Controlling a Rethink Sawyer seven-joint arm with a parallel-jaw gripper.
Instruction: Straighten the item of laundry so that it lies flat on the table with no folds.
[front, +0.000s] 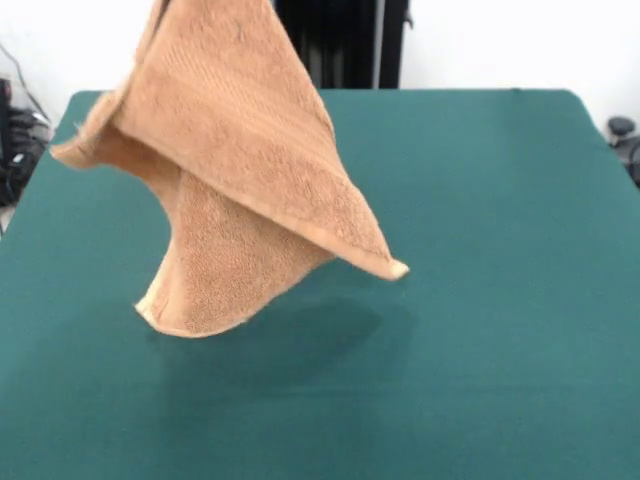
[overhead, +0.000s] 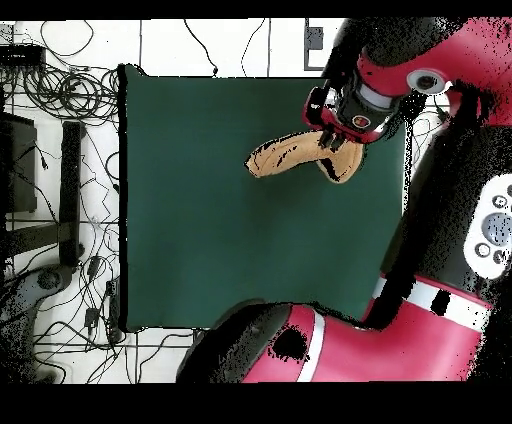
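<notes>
The orange-tan towel (front: 240, 170) hangs in the air over the left half of the green table (front: 500, 300), draped in a folded cone. Its top runs out of the front view's upper edge. One corner sticks out to the right and its lowest edge hangs close to the cloth; I cannot tell if it touches. In the overhead view the towel (overhead: 285, 157) trails left from under my gripper (overhead: 335, 135), which is over the table's (overhead: 200, 220) upper right part and shut on the towel's top. The fingers show just below the wrist.
The black pedestal (front: 340, 40) stands behind the table's far edge. In the overhead view the red arm (overhead: 440, 200) spans the table's right side and bottom edge. Cables and dark equipment (overhead: 60, 180) lie on the floor to the left.
</notes>
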